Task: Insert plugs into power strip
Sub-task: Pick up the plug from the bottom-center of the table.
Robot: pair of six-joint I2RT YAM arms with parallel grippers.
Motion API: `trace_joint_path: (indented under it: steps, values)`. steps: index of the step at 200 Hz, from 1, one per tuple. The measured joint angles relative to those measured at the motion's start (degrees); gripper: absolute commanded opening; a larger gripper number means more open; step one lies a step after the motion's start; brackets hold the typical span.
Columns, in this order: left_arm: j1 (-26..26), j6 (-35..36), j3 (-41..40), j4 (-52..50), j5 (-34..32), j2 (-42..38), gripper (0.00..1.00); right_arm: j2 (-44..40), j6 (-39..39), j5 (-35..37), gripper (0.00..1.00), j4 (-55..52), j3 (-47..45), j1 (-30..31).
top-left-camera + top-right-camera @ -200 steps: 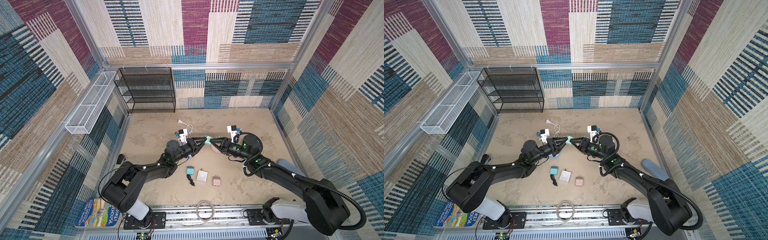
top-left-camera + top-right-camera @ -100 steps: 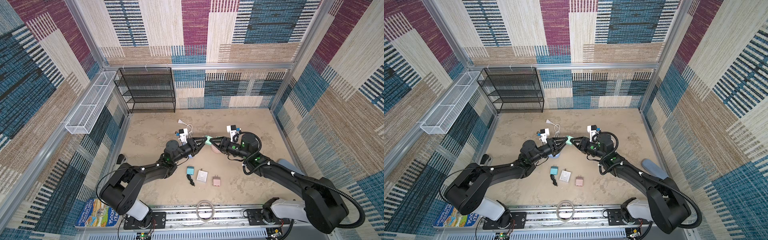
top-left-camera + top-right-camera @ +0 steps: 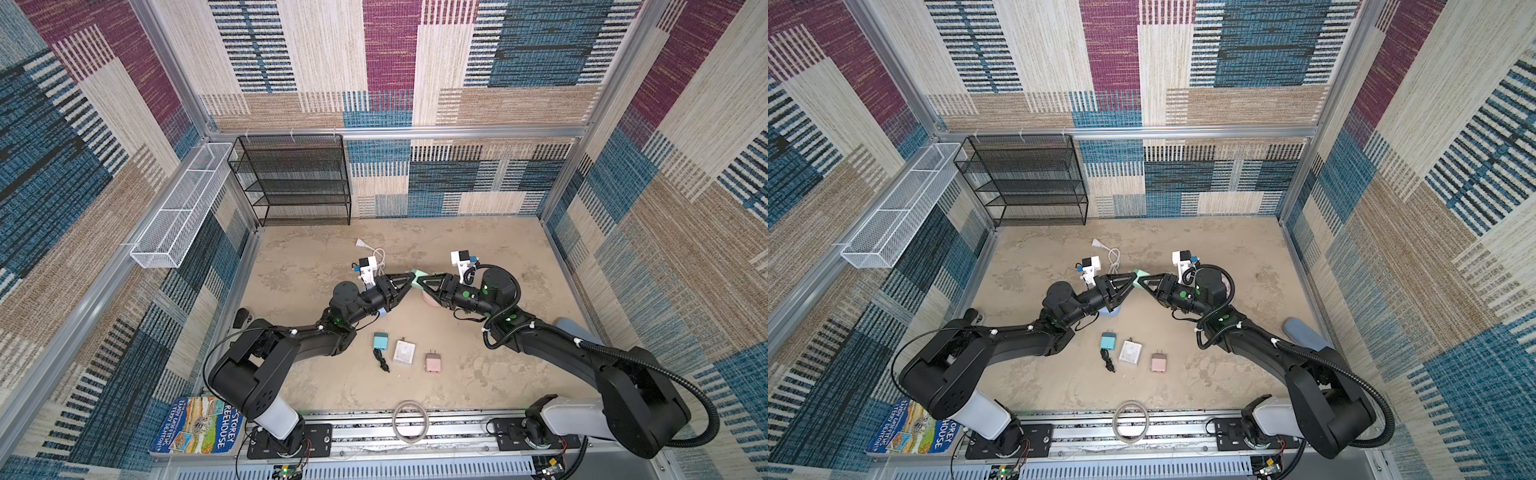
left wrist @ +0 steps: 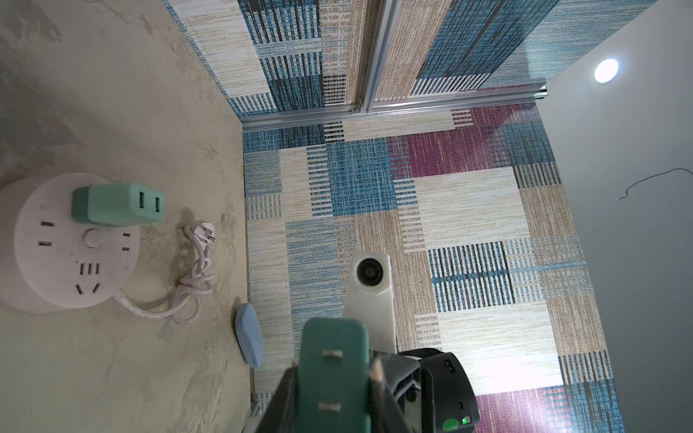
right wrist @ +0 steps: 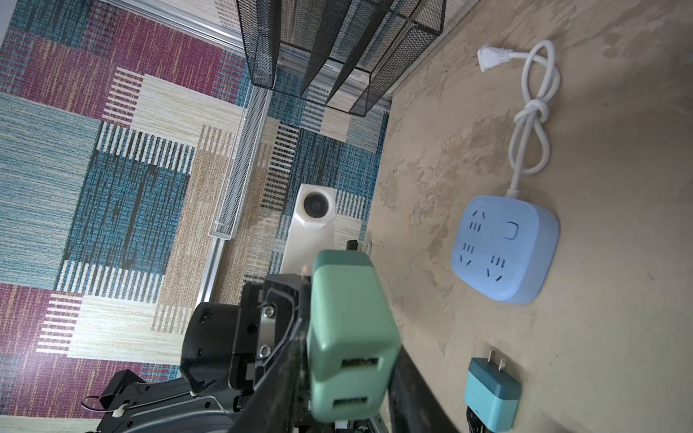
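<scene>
Above the table [image 3: 478, 249] my left gripper [image 3: 410, 277] was clamped on a mint plug [image 3: 417, 274]; whether the right gripper [image 3: 421, 280] beside it gripped too, I couldn't tell. A second mint plug [image 4: 116, 204] sat in the round strip [image 4: 56, 262]; teal plug [image 3: 380, 340], white plug [image 3: 404, 352] and pink plug [image 3: 433, 365] lay unplugged.

Mint plug [image 3: 417, 275] aloft; mint twin [image 4: 120, 204] socketed; teal [image 3: 380, 340], white [image 3: 404, 353], pink [image 3: 433, 364] lying

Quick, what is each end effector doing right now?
Left end effector: closed, holding the mint green plug.
Right end effector: fingers around the same plug; whether it grips cannot be told.
</scene>
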Motion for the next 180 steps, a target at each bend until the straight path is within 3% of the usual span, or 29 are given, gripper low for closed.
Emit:
trace_joint_path:
  steps: [15,38,66,74,84,89,106,127,156,180]
  values:
    - [0.00,-0.79,0.00,2.29,-0.13,1.05,0.00,0.09,1.79,0.02,0.23,0.39,0.00,-0.07]
    - [0.00,-1.53,0.00,4.00,-0.48,1.44,0.00,0.09,2.51,0.17,0.00,1.40,0.04,-0.09]
    - [0.00,-1.66,-0.37,3.87,-0.94,0.76,0.00,-0.02,2.16,0.20,0.00,0.04,0.98,-0.02]
    - [0.00,-1.57,-0.63,3.48,-1.18,0.00,0.23,-0.15,1.70,0.20,0.00,-0.96,1.68,0.02]
    - [0.00,-1.14,-0.87,2.60,-1.38,-1.05,0.85,-0.37,0.92,-0.28,0.00,-2.67,2.73,0.02]
    - [0.04,-0.48,-0.96,1.75,-1.44,-1.73,0.99,-0.52,0.00,-0.17,0.00,-3.89,3.41,0.02]
    - [0.50,1.81,-1.20,-4.31,0.44,-4.52,1.00,-1.09,-3.76,1.49,0.00,-8.33,6.34,0.00]
    - [2.34,7.48,0.59,-18.80,1.46,-10.38,1.00,-2.05,-8.09,4.00,0.00,-14.45,10.01,-0.28]
    - [2.86,25.20,15.91,-53.02,-2.19,-17.20,1.00,-1.46,-13.84,7.54,0.00,-26.14,15.91,-0.33]
    - [2.95,38.38,24.87,-73.61,-8.44,-18.34,1.00,0.68,-18.45,11.19,0.00,-35.87,20.72,-0.55]
